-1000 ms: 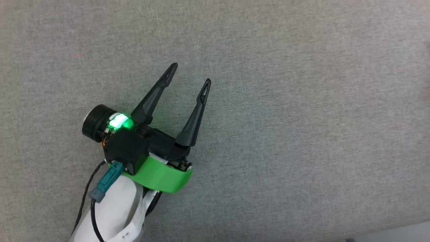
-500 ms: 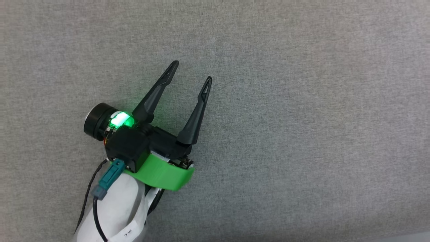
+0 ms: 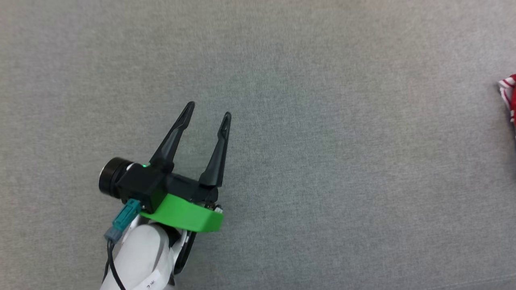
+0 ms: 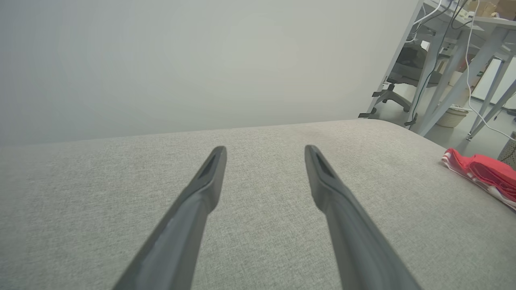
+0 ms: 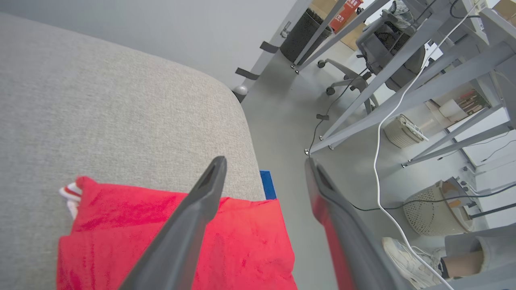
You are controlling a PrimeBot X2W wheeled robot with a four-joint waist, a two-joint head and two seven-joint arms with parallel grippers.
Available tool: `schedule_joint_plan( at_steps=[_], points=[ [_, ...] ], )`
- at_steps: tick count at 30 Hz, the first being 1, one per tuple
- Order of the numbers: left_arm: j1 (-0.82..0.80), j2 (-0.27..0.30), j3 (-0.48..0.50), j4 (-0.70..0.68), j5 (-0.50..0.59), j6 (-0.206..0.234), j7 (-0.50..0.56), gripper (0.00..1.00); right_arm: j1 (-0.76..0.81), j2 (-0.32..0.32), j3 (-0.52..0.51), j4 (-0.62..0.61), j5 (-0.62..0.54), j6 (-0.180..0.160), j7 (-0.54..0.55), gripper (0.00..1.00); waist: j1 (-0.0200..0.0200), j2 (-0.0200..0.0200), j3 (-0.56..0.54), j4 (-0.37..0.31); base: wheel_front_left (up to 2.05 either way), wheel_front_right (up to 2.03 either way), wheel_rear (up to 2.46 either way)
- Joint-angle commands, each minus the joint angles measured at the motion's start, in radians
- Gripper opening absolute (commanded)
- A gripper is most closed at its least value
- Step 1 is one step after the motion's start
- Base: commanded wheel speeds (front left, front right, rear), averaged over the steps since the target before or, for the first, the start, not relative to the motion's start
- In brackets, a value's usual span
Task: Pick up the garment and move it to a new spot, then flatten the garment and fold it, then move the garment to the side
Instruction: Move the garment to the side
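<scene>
Head view: the left gripper (image 3: 208,110) sits toward 7 o'clock, its two dark fingers spread wide and pointing to 12. Nothing lies between them, and beneath them is bare grey cloth surface (image 3: 342,169). A red-and-white striped corner of the garment (image 3: 509,93) shows at the 3 o'clock edge, well apart from this gripper.

Left wrist view: the same fingers rise from 6 o'clock, wide apart, with only grey cloth in the gap. The garment lies folded on the surface near 3 o'clock, close to the rounded far corner. Grey table legs (image 4: 433,68) and cables stand on the floor at 1 to 2 o'clock.

Right wrist view: the right gripper (image 5: 265,161) is also fully spread and grips nothing. The garment lies flat and red from 6 to 8 o'clock at the surface's edge, and the finger (image 5: 189,225) on that side crosses over it. Whether that finger touches the cloth cannot be told. The other finger hangs over the floor. A person's shoe (image 5: 405,257) shows near 4 o'clock.
</scene>
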Motion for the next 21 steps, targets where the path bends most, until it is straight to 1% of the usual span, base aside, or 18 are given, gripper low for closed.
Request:
schedule_joint_plan(
  at_steps=[1, 3, 7, 11, 14, 18, 21],
  points=[
    [0.018, -0.009, 0.015, 0.007, -0.008, -0.002, -0.006, 1.00, 0.028, 0.020, 0.011, -0.041, 0.033, -0.002, 0.001, 1.00, -0.0001, 0.0111, -0.113, 0.019, 0.00, 0.00, 0.00],
    [0.037, -0.015, 0.034, 0.015, -0.007, -0.003, -0.006, 1.00, 0.064, 0.046, 0.026, -0.125, 0.080, -0.002, 0.011, 1.00, -0.0001, 0.0111, -0.140, 0.029, 0.00, 0.00, 0.00],
    [0.074, -0.030, 0.065, 0.036, -0.010, -0.003, -0.006, 1.00, 0.143, 0.117, 0.044, -0.299, 0.162, -0.002, 0.028, 1.00, -0.0001, 0.0111, -0.191, 0.056, 0.00, 0.00, 0.00],
    [0.103, -0.040, 0.087, 0.058, -0.018, -0.003, -0.006, 1.00, 0.245, 0.185, 0.083, -0.462, 0.181, -0.002, 0.033, 1.00, -0.0001, 0.0111, -0.227, 0.084, 0.00, 0.00, 0.00],
    [0.119, -0.045, 0.105, 0.069, -0.007, -0.003, -0.006, 1.00, 0.311, 0.254, 0.104, -0.560, 0.194, -0.002, 0.020, 1.00, -0.0001, 0.0111, -0.246, 0.104, 0.00, 0.00, 0.00],
    [0.140, -0.056, 0.130, 0.090, -0.002, -0.003, -0.006, 1.00, 0.383, 0.344, 0.128, -0.636, 0.192, -0.002, -0.024, 1.00, -0.0001, 0.0111, -0.268, 0.126, 0.00, 0.00, 0.00],
    [0.153, -0.062, 0.142, 0.108, 0.009, -0.003, -0.006, 1.00, 0.436, 0.411, 0.142, -0.644, 0.176, -0.002, -0.073, 1.00, -0.0001, 0.0111, -0.282, 0.144, 0.00, 0.00, 0.00]
  ],
)
